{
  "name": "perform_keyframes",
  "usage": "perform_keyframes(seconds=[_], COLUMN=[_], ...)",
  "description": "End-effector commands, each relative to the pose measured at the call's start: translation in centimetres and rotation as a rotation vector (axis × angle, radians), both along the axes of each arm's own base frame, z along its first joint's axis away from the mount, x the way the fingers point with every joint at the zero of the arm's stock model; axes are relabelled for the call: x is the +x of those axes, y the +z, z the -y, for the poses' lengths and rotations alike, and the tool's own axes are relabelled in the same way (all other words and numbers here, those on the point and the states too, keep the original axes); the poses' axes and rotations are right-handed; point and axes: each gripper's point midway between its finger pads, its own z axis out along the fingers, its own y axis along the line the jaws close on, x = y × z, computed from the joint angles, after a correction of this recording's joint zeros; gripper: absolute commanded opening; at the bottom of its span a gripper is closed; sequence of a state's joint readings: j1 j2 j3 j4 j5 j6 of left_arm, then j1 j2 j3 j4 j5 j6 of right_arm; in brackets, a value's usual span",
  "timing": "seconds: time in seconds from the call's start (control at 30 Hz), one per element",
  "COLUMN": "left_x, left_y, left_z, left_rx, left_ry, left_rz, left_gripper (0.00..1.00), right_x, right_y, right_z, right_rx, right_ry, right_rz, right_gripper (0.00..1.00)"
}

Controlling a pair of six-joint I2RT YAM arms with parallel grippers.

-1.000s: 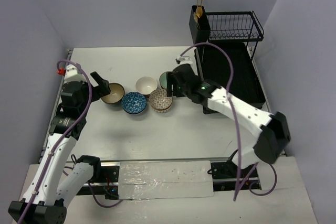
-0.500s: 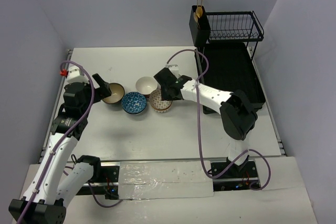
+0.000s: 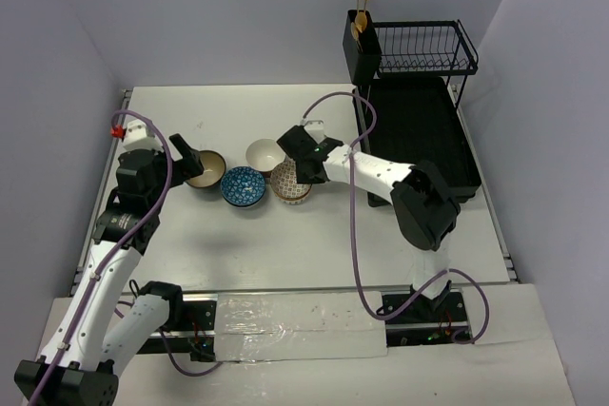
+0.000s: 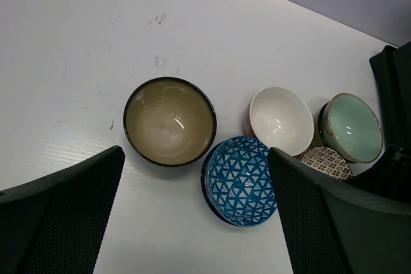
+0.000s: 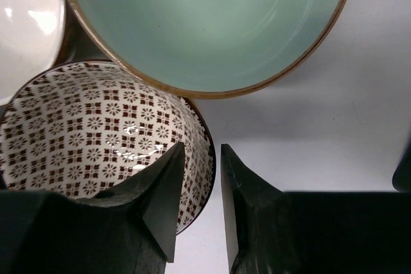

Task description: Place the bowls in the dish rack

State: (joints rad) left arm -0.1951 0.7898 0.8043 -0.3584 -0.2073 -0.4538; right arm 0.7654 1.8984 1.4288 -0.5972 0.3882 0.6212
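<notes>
The step in hand looks like the pick of the brown-white patterned bowl (image 5: 96,133), which sits on the table (image 3: 285,254) at the right end of the bowl cluster, well apart from the dish rack (image 3: 419,121). The right gripper (image 5: 201,152) is narrowed to a slim gap, with one finger inside the bowl and the other outside, so the rim runs between them; whether the pads already bite the wall I cannot tell. To do this well, the fingers should sink a little deeper on the wall before closing. A grip at the very lip of a glazed ceramic bowl would probably slip or let it swing. The mint green bowl (image 5: 212,24) leans just beside and partly over the patterned one, and the white bowl (image 5: 26,17) crowds its other side. The lift should therefore go straight up and slowly until it clears both, and only then swing towards the rack. The left gripper (image 3: 188,155) hangs spread wide and holding nothing, above the tan dark-rimmed bowl (image 4: 170,121), with the blue patterned bowl (image 4: 241,179) touching or nearly touching that one. It is best kept out of the right arm's path.
</notes>
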Motion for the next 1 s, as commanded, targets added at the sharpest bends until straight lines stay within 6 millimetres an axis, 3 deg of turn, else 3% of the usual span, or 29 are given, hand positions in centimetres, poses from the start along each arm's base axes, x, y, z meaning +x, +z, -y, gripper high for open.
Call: perform_keyframes(seconds=[0.0, 0.13, 0.23, 0.4, 0.53, 0.6, 0.8, 0.97], left_x=[0.3, 0.3, 0.3, 0.4, 0.3, 0.4, 0.3, 0.3], left_y=[0.3, 0.5, 0.3, 0.3, 0.2, 0.2, 0.2, 0.3], left_z=[0.0, 0.0, 0.0, 0.2, 0.2, 0.2, 0.1, 0.1], left_rx=[0.015, 0.014, 0.015, 0.011, 0.011, 0.01, 0.01, 0.01], left_ry=[-0.005, -0.004, -0.005, -0.011, -0.011, -0.012, -0.009, -0.009], left_rz=[0.021, 0.026, 0.021, 0.019, 0.019, 0.018, 0.018, 0.021], left_gripper=[0.99, 0.99, 0.99, 0.99, 0.99, 0.99, 0.99, 0.99], right_x=[1.4, 1.3, 1.4, 1.3, 1.1, 1.0, 0.6, 0.5], right_y=[0.8, 0.7, 1.0, 2.3, 3.0, 3.7, 7.9, 13.8], right_z=[-0.3, -0.4, 0.0, 0.5, 0.7, 0.6, -0.1, 0.8], right_rx=[0.003, -0.002, -0.011, -0.019, -0.034, -0.034, -0.022, 0.035], right_ry=[-0.037, -0.036, -0.046, -0.048, -0.031, -0.028, 0.028, 0.034], right_rz=[0.054, 0.048, 0.064, 0.096, 0.108, 0.124, 0.22, 0.349], right_gripper=[0.36, 0.3, 0.21, 0.15, 0.0, 0.0, 0.0, 0.0])
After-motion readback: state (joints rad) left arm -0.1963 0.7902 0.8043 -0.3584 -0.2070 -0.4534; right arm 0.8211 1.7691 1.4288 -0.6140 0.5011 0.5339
